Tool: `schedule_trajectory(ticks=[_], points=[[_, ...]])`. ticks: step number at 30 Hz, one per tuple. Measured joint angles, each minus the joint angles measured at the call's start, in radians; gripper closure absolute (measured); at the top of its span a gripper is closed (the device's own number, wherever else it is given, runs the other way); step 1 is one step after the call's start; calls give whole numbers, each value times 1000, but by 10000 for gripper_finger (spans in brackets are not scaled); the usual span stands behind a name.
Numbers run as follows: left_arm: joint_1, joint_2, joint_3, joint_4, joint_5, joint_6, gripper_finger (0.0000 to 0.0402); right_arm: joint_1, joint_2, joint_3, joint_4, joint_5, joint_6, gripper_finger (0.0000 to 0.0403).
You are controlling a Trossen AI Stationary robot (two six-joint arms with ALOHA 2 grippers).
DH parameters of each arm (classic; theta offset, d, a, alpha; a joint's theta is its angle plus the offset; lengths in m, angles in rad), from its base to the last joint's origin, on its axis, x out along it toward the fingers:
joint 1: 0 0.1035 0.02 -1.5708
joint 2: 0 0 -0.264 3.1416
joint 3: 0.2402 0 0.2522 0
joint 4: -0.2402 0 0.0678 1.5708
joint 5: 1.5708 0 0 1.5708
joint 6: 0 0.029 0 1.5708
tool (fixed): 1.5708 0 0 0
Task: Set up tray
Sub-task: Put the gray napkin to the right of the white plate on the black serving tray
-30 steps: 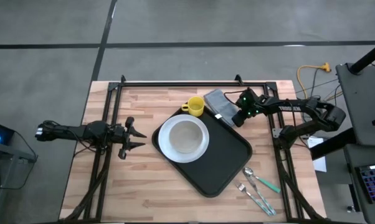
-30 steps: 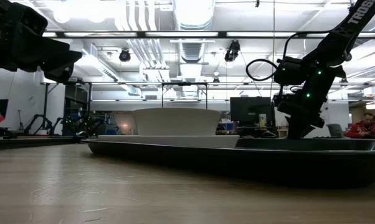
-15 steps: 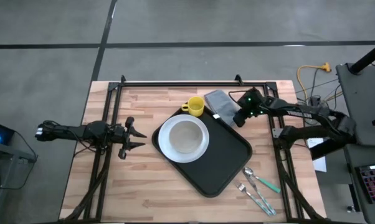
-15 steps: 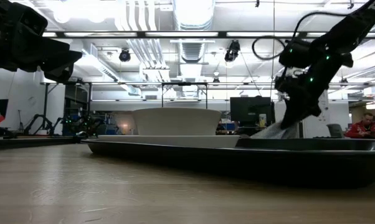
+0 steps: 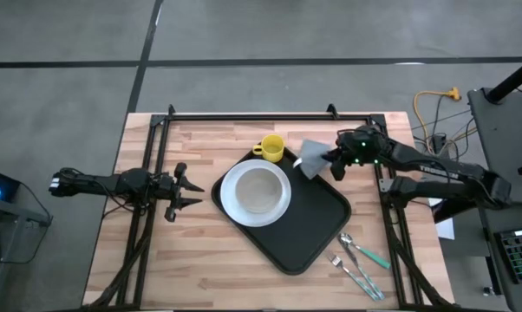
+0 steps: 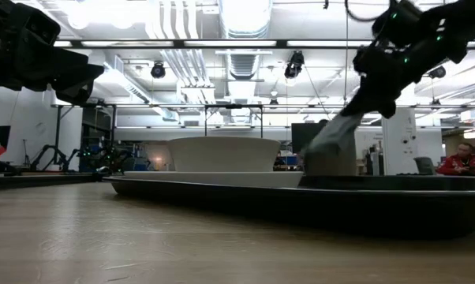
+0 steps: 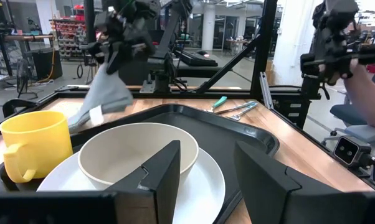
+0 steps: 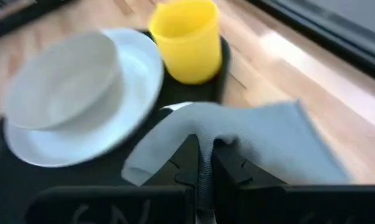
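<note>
Tray (image 5: 309, 217) beneath right gripper (image 5: 333, 159); gripper pinches grey cloth (image 5: 311, 157).

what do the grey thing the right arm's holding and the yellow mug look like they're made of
Grey napkin: soft woven cloth, probably; it folds and drapes limply from the right gripper. Yellow mug: smooth, opaque, slight sheen, so glazed ceramic or plastic; can't tell which.

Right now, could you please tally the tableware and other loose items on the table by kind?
Tray: 1
Plate: 1
Bowl: 1
Yellow mug: 1
Grey cloth, pinched in the right claw: 1
Cutlery pieces beside the tray: 3, as far as I can tell
Total: 8
</note>
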Motion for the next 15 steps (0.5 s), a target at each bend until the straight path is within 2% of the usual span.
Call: schedule_trajectory(ticks=[8, 15], points=[[0, 0, 0, 0, 0, 0, 266, 86, -94, 0, 37, 0, 10, 392], [0, 0, 0, 0, 0, 0, 266, 135, -102, 20, 41, 1, 6, 392]])
